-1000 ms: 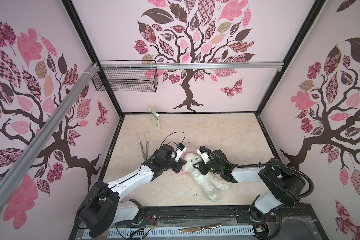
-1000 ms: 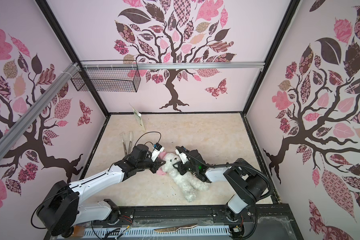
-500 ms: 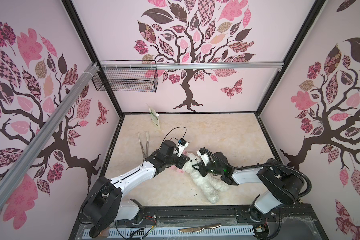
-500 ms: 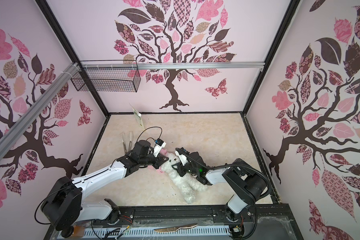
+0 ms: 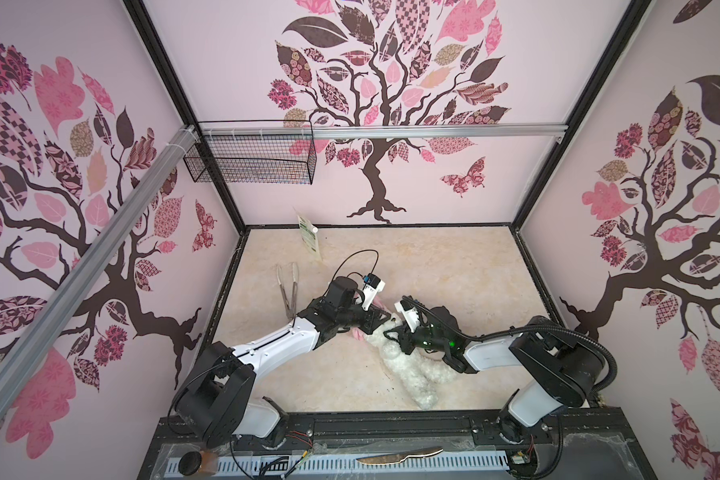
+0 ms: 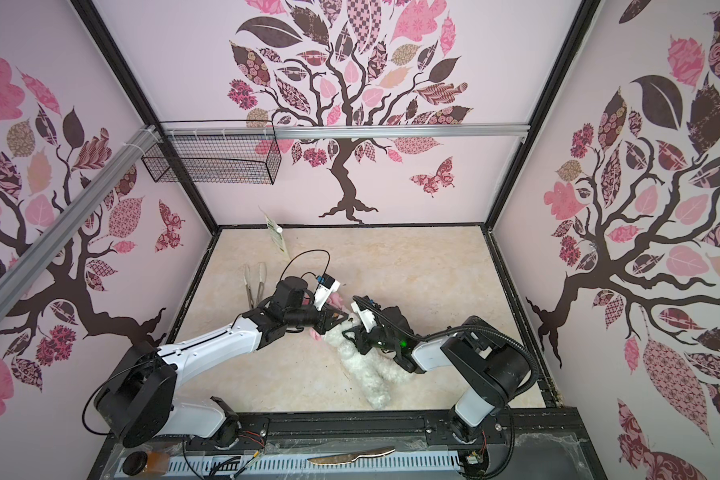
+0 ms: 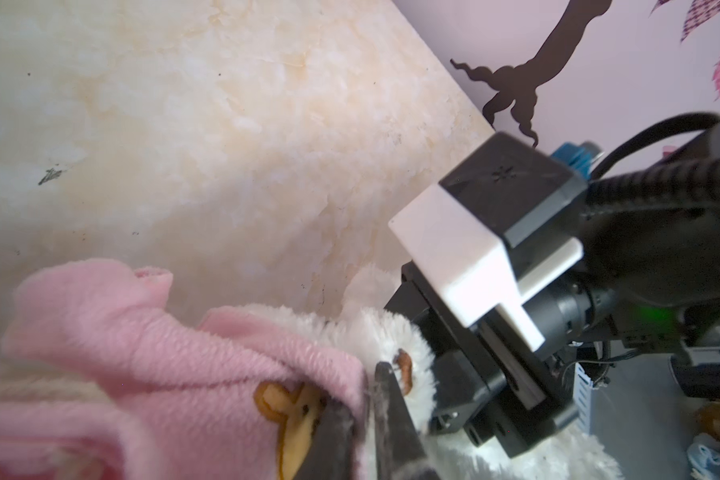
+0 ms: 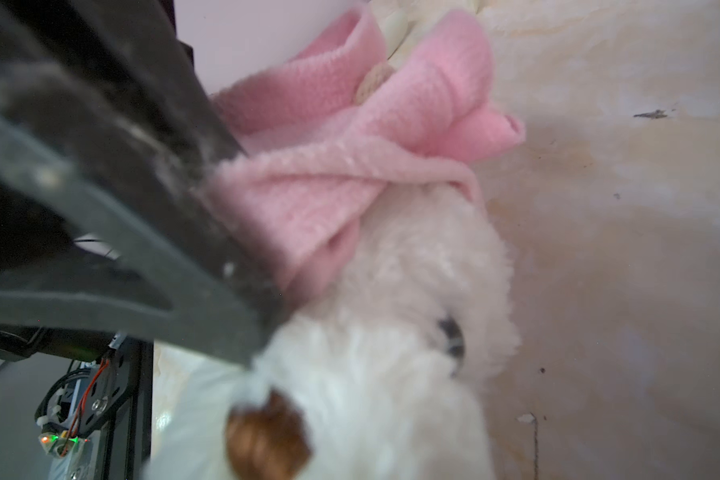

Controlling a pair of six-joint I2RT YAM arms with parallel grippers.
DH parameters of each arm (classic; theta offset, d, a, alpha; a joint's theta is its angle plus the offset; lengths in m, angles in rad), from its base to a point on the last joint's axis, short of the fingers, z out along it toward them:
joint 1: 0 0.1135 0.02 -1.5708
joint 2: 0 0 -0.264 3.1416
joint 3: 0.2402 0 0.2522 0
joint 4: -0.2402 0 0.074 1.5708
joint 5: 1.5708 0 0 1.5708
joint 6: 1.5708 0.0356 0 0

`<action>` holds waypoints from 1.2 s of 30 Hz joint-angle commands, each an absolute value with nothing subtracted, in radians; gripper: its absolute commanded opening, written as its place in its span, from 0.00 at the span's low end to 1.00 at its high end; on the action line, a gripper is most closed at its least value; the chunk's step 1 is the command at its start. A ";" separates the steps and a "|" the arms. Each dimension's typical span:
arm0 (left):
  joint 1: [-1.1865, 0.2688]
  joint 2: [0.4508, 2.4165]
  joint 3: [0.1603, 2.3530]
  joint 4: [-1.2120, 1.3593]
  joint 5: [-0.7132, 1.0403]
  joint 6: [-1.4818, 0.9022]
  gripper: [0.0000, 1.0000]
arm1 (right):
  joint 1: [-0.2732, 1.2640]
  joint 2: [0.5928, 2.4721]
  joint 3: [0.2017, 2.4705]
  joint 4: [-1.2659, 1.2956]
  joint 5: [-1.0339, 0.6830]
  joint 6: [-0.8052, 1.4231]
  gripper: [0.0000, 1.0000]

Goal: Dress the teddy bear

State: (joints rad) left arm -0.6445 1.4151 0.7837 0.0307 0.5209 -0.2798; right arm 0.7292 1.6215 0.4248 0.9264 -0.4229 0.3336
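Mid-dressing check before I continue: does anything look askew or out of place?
The hoodie sits bunched over the bear's head, its body bare. A knife lies on the front ledge.

Pink hoodie (image 5: 357,333) mostly hidden under left arm (image 5: 292,336)

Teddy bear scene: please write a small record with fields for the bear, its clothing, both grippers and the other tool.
teddy bear: lies on the table, legs toward the front, body bare
pink hoodie: bunched over the bear's head, not pulled down
left gripper: fingers close together at the hoodie's edge; grip unclear
right gripper: at the bear's head, fingertips hidden in fur
tongs: lie apart, on the table's left side
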 commanded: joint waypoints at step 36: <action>-0.666 1.233 0.735 0.029 0.450 -0.281 0.65 | 0.748 1.629 0.366 1.172 -0.427 0.363 0.14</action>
State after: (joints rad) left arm -0.6617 1.2533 0.7376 0.0746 0.4973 -0.3141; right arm 0.7395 1.6600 0.3706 1.1416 -0.4133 0.3828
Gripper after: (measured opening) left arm 0.654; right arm 0.187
